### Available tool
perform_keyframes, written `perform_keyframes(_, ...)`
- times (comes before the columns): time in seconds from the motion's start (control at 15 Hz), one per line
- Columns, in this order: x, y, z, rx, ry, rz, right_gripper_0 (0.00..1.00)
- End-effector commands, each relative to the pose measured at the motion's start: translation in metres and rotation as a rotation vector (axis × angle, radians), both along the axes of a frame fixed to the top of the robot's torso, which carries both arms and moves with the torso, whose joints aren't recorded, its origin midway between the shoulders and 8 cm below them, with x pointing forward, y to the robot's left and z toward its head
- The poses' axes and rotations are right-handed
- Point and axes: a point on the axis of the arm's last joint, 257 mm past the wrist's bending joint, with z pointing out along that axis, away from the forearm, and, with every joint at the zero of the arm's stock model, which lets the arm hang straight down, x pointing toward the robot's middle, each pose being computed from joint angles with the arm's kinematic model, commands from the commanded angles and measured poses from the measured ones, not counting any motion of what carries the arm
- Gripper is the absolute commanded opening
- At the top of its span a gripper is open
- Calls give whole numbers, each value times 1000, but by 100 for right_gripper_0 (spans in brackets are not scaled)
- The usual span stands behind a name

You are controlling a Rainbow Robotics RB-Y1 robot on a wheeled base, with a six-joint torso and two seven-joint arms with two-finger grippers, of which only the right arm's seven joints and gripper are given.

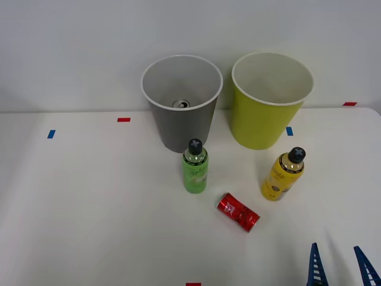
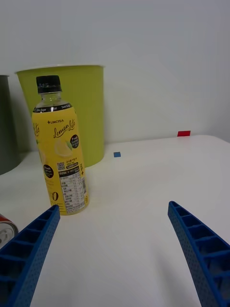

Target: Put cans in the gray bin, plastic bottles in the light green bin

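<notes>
White tabletop (image 1: pixel 89 208) | right gripper (image 1: pixel 339 265) low near yellow plastic bottle (image 1: pixel 282 174), blue ribbed fingers (image 2: pixel 28 249) spread, empty | 2 bottles, 2 cans, 2 bins

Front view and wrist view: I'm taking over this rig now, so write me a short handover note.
Right gripper: open, empty, low over the table's near right.
Done: one can lies in the gray bin.
Left: red can lying on its side on the table; green bottle upright before the gray bin; yellow lemon tea bottle upright before the light green bin, closest to the gripper.
</notes>
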Motion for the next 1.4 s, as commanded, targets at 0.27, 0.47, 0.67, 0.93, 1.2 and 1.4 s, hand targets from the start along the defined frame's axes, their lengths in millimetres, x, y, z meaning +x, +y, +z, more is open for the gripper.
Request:
perform_keyframes(0.27, 0, 0, 0, 0, 0, 0, 77)
perform_keyframes(0.47, 0, 0, 0, 0, 0, 0, 77)
perform_keyframes(0.67, 0, 0, 0, 0, 0, 0, 77)
perform_keyframes(0.93, 0, 0, 0, 0, 0, 0, 77)
perform_keyframes(1.2, 0, 0, 0, 0, 0, 0, 77)
perform_keyframes(1.4, 0, 0, 0, 0, 0, 0, 77)
